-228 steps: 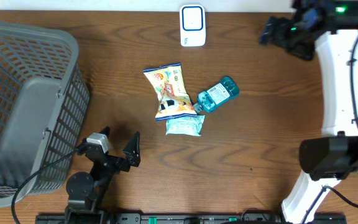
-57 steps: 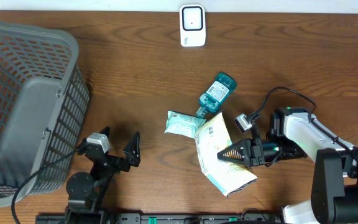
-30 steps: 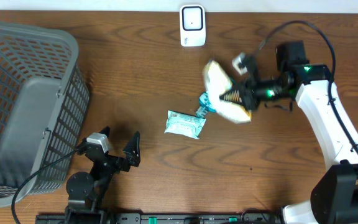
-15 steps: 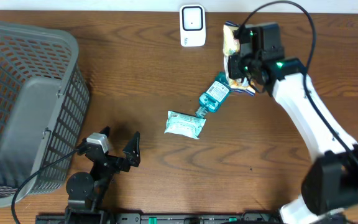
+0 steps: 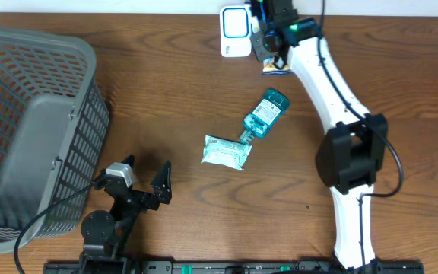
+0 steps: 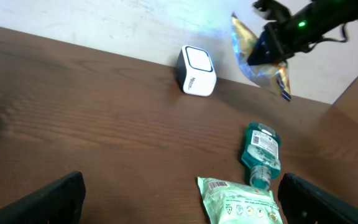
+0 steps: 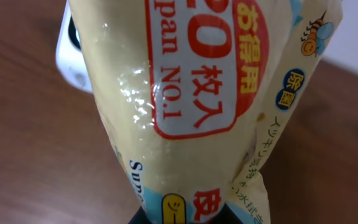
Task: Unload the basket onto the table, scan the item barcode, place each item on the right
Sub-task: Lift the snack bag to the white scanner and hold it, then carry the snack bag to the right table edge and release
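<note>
Overhead: we list 1 right tool (image 5: 268, 47) clenched on the snack bag (image 5: 274, 68), just beside the scanner (image 5: 235, 30); 1 left tool (image 5: 144, 175) released, near the basket (image 5: 29, 114).
Left wrist: bottle (image 6: 261, 149) and pouch (image 6: 241, 200) lie on the counter (image 6: 104, 137).
Right wrist: the snack bag hides most of the scanner.

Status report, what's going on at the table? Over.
Left gripper open, empty. Right gripper shut on yellow packet, held up beside white scanner. Nothing between them.
</note>
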`<state>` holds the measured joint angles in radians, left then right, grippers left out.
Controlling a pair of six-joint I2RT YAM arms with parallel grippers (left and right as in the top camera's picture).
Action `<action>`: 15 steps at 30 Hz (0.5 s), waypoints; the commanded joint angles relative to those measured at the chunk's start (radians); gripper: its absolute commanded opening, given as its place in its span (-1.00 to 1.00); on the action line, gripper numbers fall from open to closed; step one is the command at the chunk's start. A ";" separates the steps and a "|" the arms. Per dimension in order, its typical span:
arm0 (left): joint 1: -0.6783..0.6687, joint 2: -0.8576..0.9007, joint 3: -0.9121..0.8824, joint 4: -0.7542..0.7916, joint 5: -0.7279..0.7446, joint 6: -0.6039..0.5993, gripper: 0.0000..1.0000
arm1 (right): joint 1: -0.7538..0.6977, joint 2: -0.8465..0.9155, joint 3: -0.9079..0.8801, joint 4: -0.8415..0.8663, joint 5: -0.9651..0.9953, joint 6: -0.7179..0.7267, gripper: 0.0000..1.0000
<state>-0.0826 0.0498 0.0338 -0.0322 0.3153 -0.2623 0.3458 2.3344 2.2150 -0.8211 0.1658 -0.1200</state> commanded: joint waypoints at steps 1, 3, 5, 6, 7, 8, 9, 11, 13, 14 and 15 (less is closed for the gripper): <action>-0.004 -0.005 -0.027 -0.014 0.006 -0.002 0.98 | 0.037 0.069 0.043 0.034 0.141 -0.129 -0.98; -0.004 -0.005 -0.027 -0.014 0.006 -0.002 0.97 | 0.052 0.094 0.043 0.071 0.190 -0.164 -0.98; -0.004 -0.005 -0.027 -0.014 0.006 -0.002 0.98 | 0.068 0.119 0.043 0.130 0.258 -0.204 -0.98; -0.004 -0.005 -0.027 -0.014 0.006 -0.002 0.98 | 0.074 0.121 0.043 0.158 0.288 -0.220 -0.99; -0.004 -0.005 -0.027 -0.014 0.006 -0.002 0.98 | 0.077 0.125 0.043 0.177 0.304 -0.235 -0.99; -0.004 -0.005 -0.027 -0.014 0.006 -0.002 0.98 | 0.082 0.125 0.043 0.200 0.316 -0.252 -0.98; -0.004 -0.005 -0.027 -0.014 0.006 -0.002 0.98 | 0.086 0.125 0.043 0.213 0.319 -0.260 -0.98; -0.004 -0.005 -0.027 -0.014 0.006 -0.002 0.98 | 0.090 0.127 0.043 0.241 0.319 -0.262 -0.98; -0.004 -0.005 -0.027 -0.014 0.006 -0.002 0.98 | 0.089 0.134 0.043 0.249 0.319 -0.240 -0.99; -0.004 -0.005 -0.027 -0.014 0.006 -0.001 0.98 | 0.087 0.139 0.043 0.245 0.320 -0.232 -0.98; -0.004 -0.005 -0.027 -0.014 0.006 -0.002 0.98 | 0.085 0.140 0.043 0.237 0.319 -0.228 -0.99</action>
<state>-0.0826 0.0498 0.0338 -0.0322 0.3153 -0.2623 0.4297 2.4733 2.2299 -0.5797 0.4381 -0.3489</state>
